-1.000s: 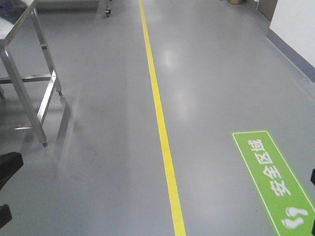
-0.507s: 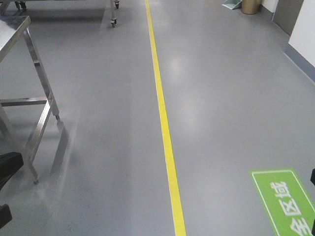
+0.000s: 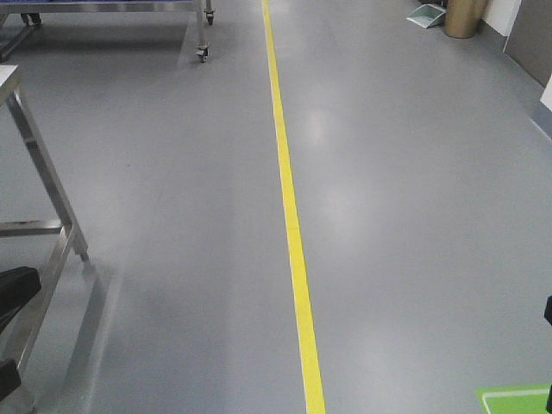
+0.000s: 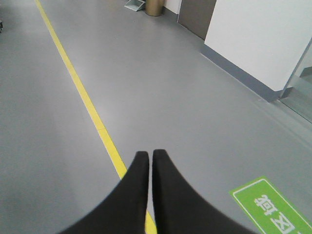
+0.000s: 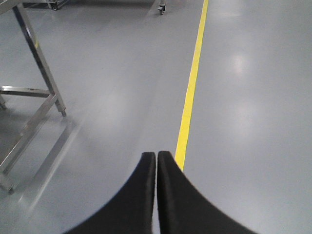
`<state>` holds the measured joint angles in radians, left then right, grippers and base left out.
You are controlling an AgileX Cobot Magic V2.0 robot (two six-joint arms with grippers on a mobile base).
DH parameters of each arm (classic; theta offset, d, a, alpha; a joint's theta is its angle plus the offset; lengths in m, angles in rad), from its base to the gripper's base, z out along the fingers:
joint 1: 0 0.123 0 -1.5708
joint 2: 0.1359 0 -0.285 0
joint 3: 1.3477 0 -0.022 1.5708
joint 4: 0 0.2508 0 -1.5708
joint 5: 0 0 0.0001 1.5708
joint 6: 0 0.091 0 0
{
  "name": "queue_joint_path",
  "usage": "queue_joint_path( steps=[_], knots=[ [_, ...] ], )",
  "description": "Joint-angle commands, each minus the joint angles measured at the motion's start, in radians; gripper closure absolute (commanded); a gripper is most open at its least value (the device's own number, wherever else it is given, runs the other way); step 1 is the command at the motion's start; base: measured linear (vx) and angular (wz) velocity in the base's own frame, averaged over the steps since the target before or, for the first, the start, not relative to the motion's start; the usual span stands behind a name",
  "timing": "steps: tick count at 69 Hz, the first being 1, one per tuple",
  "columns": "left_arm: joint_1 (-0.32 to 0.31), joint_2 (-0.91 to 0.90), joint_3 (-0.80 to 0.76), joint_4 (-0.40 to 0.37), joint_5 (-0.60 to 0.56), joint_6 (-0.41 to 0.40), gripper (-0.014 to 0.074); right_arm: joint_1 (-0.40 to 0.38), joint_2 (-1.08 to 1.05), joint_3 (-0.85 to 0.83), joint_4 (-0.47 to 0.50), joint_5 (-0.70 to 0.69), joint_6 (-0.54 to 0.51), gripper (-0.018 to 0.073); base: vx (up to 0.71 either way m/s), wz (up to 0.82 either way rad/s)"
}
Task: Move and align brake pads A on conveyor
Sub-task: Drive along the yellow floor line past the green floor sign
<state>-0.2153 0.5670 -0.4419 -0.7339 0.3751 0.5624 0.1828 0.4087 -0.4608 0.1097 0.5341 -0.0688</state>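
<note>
Wrist-mounted views show the left claw and right claw pinched shut and empty over grey floor near a yellow line; the brake pads seemingly lie outside every view.

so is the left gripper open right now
No, the left gripper is shut: its two black fingers meet with nothing between them.
</note>
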Motion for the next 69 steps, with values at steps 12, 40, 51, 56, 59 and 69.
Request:
queue_joint_path(
  steps=[12,40,51,56,59,69],
  knots=[
    [-0.005,0.004,-0.027,-0.02,-0.045,0.003,0.0603,-0.003,0.008,-0.026,0.002,-0.074,-0.002,0.0566,0.62,0.0],
    [-0.005,0.004,-0.027,-0.02,-0.045,0.003,0.0603,-0.003,0.008,-0.026,0.002,-0.073,-0.002,0.0566,0.61,0.0],
    [-0.005,0.004,-0.027,-0.02,-0.045,0.003,0.0603,-0.003,0.008,-0.026,0.002,-0.074,-0.002,0.0566,0.58,0.05],
    [-0.005,0.004,-0.027,-0.02,-0.045,0.003,0.0603,-0.003,0.008,-0.026,0.002,-0.074,-0.002,0.0566,0.57,0.05],
    [-0.005,0.004,-0.027,-0.02,-0.045,0.003,0.0603,-0.003,0.008,-0.026,0.002,-0.074,-0.002,0.0566,0.56,0.05],
    [-0.005,0.004,-0.027,-0.02,-0.045,0.003,0.0603,-0.003,0.008,-0.026,0.002,-0.074,-0.002,0.0566,0.54,0.04]
  ],
)
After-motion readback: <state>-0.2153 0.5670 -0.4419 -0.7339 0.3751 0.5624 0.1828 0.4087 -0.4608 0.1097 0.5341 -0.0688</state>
